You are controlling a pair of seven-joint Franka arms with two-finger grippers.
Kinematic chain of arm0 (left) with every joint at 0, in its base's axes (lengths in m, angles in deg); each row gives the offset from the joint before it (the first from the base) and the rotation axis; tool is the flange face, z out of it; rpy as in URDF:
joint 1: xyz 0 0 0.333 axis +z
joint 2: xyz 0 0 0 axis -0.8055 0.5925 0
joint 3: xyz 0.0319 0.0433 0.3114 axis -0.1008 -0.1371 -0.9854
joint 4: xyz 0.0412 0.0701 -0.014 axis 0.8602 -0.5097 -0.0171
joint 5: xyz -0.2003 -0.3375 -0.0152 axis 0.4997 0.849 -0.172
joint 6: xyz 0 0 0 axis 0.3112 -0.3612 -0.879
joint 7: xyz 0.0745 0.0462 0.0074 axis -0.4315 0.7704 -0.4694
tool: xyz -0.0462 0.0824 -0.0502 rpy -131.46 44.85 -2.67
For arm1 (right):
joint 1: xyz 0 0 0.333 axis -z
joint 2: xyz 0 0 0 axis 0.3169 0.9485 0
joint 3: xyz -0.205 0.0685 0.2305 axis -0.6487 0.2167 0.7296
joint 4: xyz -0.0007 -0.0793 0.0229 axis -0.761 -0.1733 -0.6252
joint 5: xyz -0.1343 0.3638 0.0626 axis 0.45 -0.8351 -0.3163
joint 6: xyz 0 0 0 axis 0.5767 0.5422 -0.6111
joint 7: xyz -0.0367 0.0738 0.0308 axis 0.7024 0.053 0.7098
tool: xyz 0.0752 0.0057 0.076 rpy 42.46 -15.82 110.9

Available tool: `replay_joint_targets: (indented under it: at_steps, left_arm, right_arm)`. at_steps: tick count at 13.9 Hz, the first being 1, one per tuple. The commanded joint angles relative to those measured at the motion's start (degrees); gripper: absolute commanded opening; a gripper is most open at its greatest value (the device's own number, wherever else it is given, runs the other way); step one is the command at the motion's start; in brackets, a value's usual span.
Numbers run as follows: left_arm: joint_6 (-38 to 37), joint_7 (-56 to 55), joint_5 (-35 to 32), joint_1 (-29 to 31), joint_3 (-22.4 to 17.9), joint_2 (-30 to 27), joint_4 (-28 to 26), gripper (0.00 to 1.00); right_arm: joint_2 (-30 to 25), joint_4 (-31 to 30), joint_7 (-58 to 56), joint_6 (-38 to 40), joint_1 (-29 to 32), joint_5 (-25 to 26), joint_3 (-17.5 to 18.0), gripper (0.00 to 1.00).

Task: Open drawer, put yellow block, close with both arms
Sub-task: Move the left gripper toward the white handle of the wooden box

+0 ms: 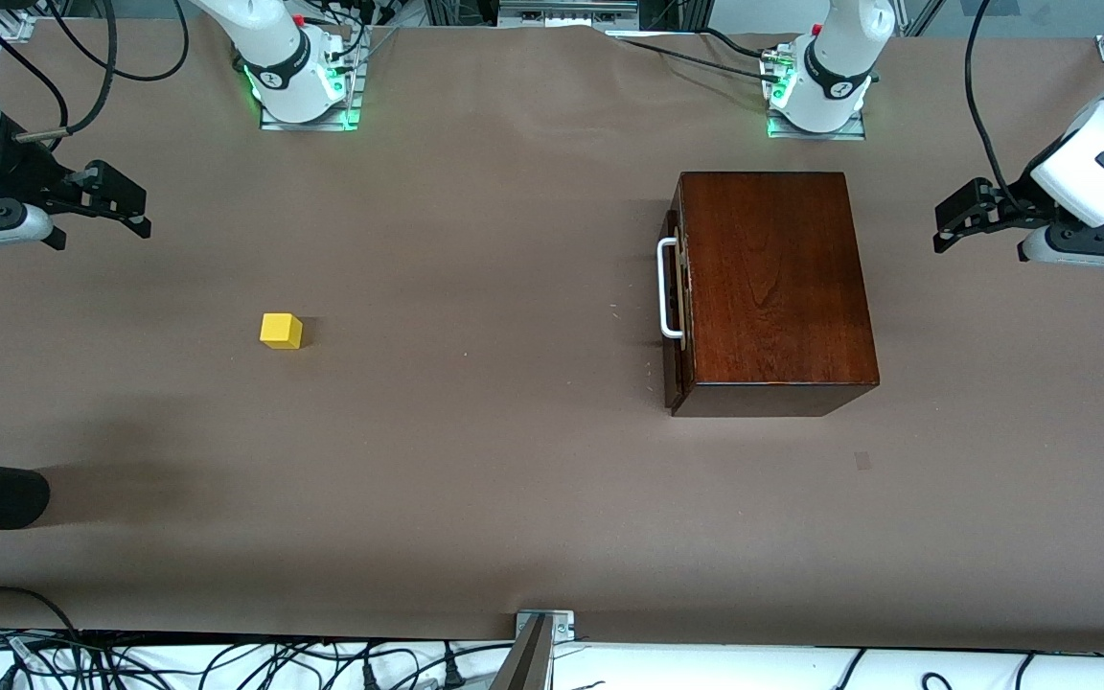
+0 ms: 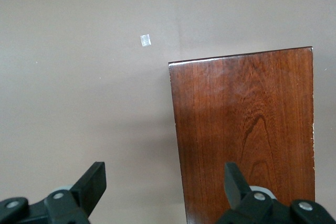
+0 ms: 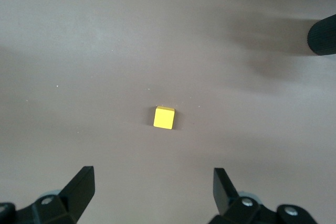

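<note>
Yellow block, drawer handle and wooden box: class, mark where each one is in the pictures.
yellow block (image 1: 281, 331): front view, middle of the cube.
drawer handle (image 1: 665, 287): front view, long white bar of the handle.
wooden box (image 2: 247, 129): left wrist view, glossy top panel.

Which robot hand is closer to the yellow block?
The right gripper. It hangs open over the table at the right arm's end, near the block. The left gripper, also open, is up past the box at the left arm's end.

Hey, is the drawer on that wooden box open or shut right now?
Shut: the drawer front sits flush with the wooden box, no tray showing.
</note>
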Motion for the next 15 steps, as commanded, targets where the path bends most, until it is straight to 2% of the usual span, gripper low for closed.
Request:
replay_joint_targets:
  at_steps: [1,8,15]
  left_arm:
    - [-0.91,-0.85,-0.86,-0.14,0.57,0.37,1.14,1.0]
    - [-0.91,-0.42,-1.57,-0.14,1.1,1.85,1.23,1.0]
    - [-5.91,-1.12,-0.51,-1.09,1.98,4.06,2.45,1.0]
  right_arm:
    - [0.34,1.19,0.28,1.15,0.07,-1.09,-0.07,1.0]
    - [0.34,1.19,-0.07,1.24,0.07,-1.09,-0.07,1.0]
    - [0.34,1.02,0.1,1.24,0.07,-1.09,-0.07,1.0]
